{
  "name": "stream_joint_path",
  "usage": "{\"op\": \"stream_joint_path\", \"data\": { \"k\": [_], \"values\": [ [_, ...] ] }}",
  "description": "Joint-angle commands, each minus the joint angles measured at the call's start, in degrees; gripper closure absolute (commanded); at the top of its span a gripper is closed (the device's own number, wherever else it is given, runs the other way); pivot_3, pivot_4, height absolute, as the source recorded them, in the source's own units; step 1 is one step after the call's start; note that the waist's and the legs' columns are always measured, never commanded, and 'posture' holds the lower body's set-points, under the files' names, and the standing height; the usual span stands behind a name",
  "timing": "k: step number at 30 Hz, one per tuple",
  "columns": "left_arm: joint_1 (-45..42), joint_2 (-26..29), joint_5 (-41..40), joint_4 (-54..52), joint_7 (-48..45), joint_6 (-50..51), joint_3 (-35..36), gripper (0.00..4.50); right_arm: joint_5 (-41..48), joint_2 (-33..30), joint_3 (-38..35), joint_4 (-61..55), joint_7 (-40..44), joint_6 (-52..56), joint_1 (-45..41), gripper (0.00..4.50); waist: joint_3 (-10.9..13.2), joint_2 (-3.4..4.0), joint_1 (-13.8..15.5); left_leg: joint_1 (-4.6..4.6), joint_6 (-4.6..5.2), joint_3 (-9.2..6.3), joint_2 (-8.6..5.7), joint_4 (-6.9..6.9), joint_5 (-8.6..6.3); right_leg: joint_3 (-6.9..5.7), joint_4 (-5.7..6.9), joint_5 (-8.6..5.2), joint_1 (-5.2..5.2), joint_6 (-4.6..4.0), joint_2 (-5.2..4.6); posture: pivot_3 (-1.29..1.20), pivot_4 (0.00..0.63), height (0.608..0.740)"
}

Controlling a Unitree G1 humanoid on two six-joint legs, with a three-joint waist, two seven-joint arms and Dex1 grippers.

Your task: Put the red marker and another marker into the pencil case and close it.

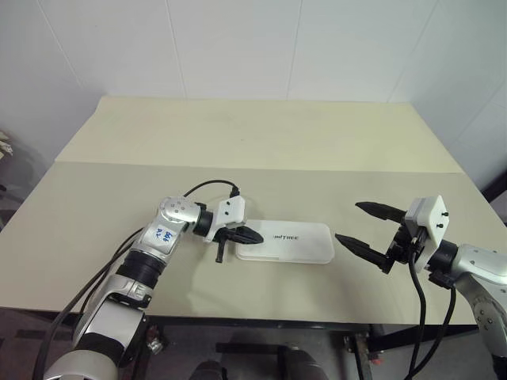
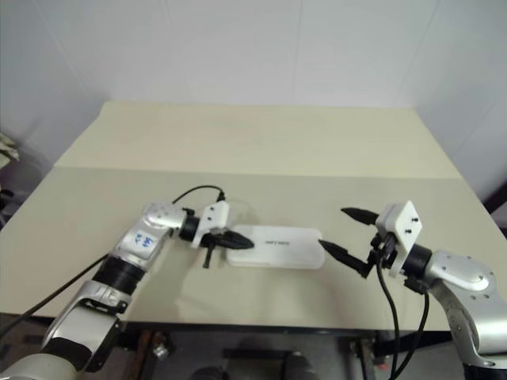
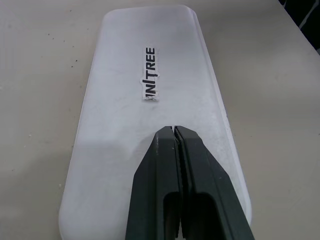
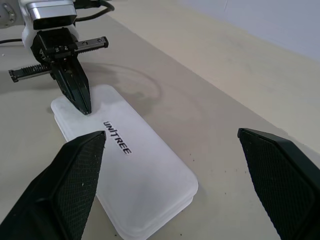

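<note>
At the left end of the pencil case (image 1: 283, 241), the left gripper (image 1: 246, 235) rests with its two black fingers pressed together, nothing between them; tips sit on or just above the lid, contact not certain from any view. Gripper points rightward along the lid, slightly downward. Case lies flat near the front-middle of the table (image 1: 261, 142), lid down, long axis running left to right, dark lettering about mid-lid. No markers to be seen on the tabletop; judged to be already inside, though the closed lid hides that.

Right gripper (image 1: 362, 225) hovers just off the case's right end, jaws spread wide, empty, aimed left toward the case, apart from it.

Key relation: the case extends rightward from the left gripper's tips, in line with the way the gripper points. Left arm is the nearer, already over the lid; right arm stands off beside the far end. Judged step: pressing the lid shut. Risk: a push at one end could slide or tip the case rather than seat the lid.
</note>
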Motion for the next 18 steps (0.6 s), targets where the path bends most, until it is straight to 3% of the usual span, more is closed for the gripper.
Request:
{"op": "stream_joint_path", "data": {
  "k": [1, 6, 7, 9, 13, 18],
  "values": [
    [1.31, -0.60, -2.61, -2.40, 0.41, 3.12, 1.96, 4.46, 0.37, 0.12, -0.36, -1.93, -0.12, -1.08, -0.36, 0.00, 0.00, 0.00, 0.04, -0.02, 0.00, 0.00, 0.00, 0.00, 0.00, 0.00, -0.02, 0.01, 0.00, 0.02, -0.01, 0.00, 0.150, 0.740],
    [3.47, 1.53, -14.38, -8.25, -2.84, 8.19, 11.52, 4.46, 0.12, -0.97, -0.17, 0.80, 2.05, -1.76, -1.43, 0.00, 0.01, -0.01, -0.15, -0.16, 0.04, -0.07, 0.04, -0.08, -0.04, -0.03, 0.04, 0.03, -0.22, 0.05, 0.00, 0.00, 0.150, 0.740],
    [4.08, 2.80, -15.67, -9.38, -3.74, 7.44, 13.08, 4.29, -0.12, -1.26, -0.11, 1.89, 2.79, -2.07, -1.95, 0.00, 0.01, -0.01, -0.15, -0.20, 0.05, -0.05, 0.06, -0.12, -0.05, -0.04, 0.06, 0.02, -0.30, 0.03, 0.00, 0.00, 0.150, 0.740],
    [4.56, 4.13, -16.96, -10.96, -3.44, 7.66, 14.85, 3.87, -0.43, -1.77, -0.33, 3.79, 4.26, -2.73, -2.66, 0.00, 0.01, 0.00, -0.11, -0.19, 0.05, -0.02, 0.08, -0.18, -0.06, -0.05, 0.08, 0.00, -0.35, -0.01, 0.00, 0.00, 0.150, 0.740],
    [7.60, 9.45, -20.14, -13.37, -5.12, 8.70, 19.73, 2.57, -1.61, -2.62, 0.83, 8.25, 6.83, -4.32, -5.62, 0.00, 0.01, 0.01, -0.13, -0.16, 0.05, -0.01, 0.06, -0.21, -0.06, -0.08, 0.06, -0.02, -0.34, -0.04, -0.05, 0.00, 0.150, 0.740],
    [9.59, 12.12, -21.85, -13.03, -4.37, 9.40, 22.70, 0.86, -2.41, -3.89, 0.90, 11.86, 9.46, -5.64, -7.94, 0.00, 0.02, 0.01, 0.08, -0.17, 0.05, 0.00, 0.07, -0.21, -0.06, -0.09, 0.04, -0.02, -0.34, -0.04, -0.06, 0.00, 0.150, 0.740]
  ]
}}
